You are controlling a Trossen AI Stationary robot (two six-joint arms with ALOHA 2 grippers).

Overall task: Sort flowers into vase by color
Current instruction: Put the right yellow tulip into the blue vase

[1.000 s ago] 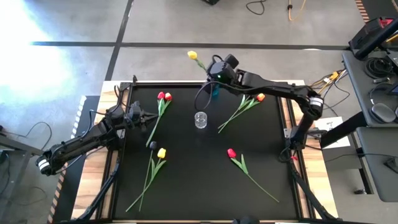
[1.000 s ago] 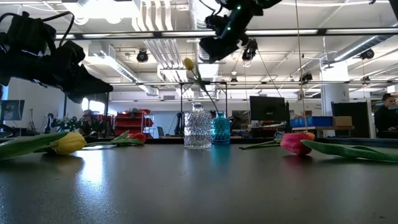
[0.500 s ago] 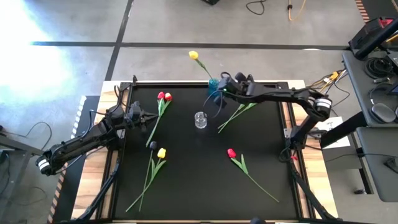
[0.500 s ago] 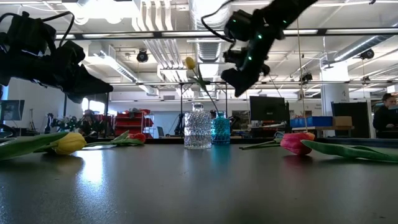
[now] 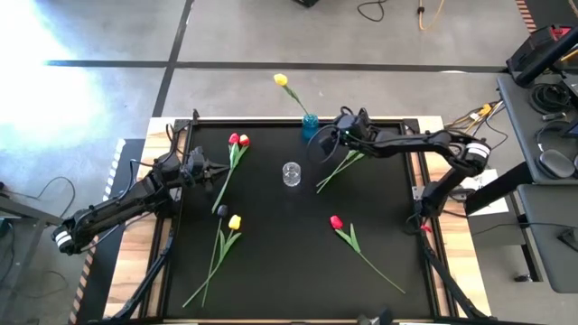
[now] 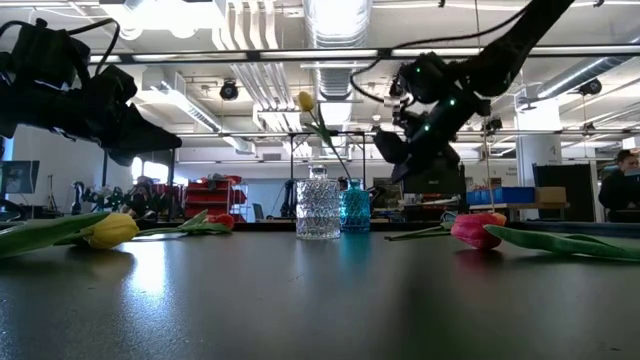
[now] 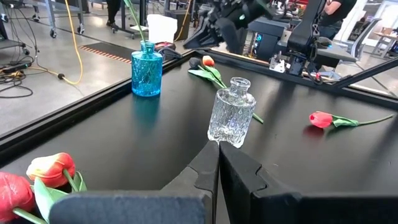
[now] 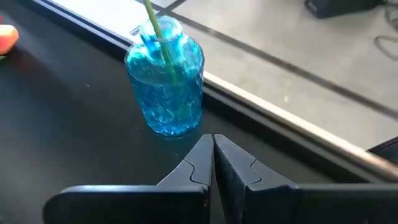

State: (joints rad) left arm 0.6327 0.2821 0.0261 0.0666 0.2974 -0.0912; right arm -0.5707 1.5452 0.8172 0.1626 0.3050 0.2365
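Observation:
A blue vase [image 5: 310, 122] stands at the table's far edge. A yellow tulip [image 5: 281, 80] stands in it by its stem [image 8: 156, 28] and leans out past the edge. A clear vase [image 5: 291, 173] stands mid-table with nothing in it. My right gripper [image 8: 213, 157] hovers shut just right of the blue vase [image 8: 166, 87], touching nothing. On the table lie a red and orange pair [image 5: 238, 140], a yellow tulip [image 5: 235, 221], a red tulip [image 5: 336, 221] and a tulip [image 5: 336, 170] partly under my right arm. My left gripper [image 7: 217, 158] is shut at the left and holds nothing.
A small dark head [image 5: 221, 210] lies by the yellow tulip on the table. The black mat is framed by a raised rim [image 5: 271, 119] on a wooden table. My right arm [image 5: 406, 142] reaches across the far right part of the mat.
My right gripper has come away from above the blue vase. It has moved toward the table's right and near edges and has gone down to about the height of the vase. The yellow tulip stays standing in the blue vase.

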